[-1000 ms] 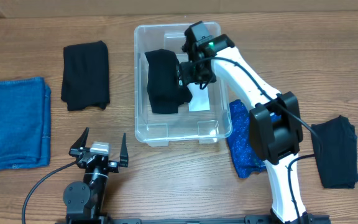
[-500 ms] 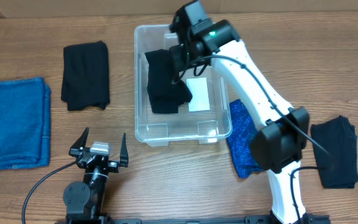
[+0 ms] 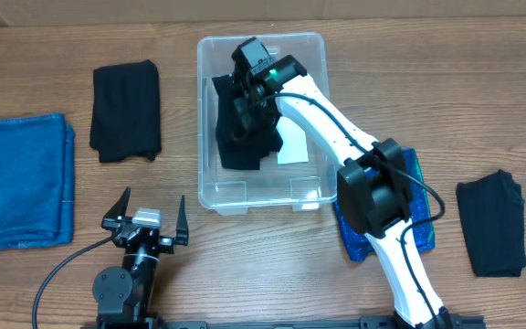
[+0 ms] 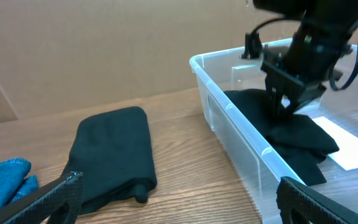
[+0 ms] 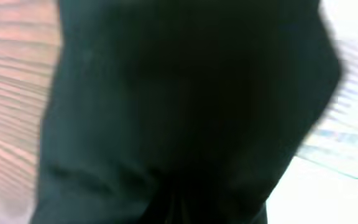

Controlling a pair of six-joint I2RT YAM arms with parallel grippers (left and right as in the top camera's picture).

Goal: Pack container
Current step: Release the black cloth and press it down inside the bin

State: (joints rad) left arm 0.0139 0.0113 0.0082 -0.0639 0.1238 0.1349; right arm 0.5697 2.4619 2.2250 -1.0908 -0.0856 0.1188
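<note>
The clear container stands at the middle back of the table, also in the left wrist view. Inside it lies a folded black cloth beside a white label. My right gripper reaches down into the container, shut, its tips pressed onto that cloth. The black cloth fills the right wrist view and the fingers do not show there. My left gripper rests wide open at the front left, with nothing between its fingers.
A second folded black cloth lies left of the container. Folded blue denim sits at the far left. A blue patterned cloth lies under the right arm, and another black cloth at the far right.
My right gripper closed and swung left across the container, coming down onto the black cloth. The cloth's right part has shifted slightly. The left arm stayed still.
</note>
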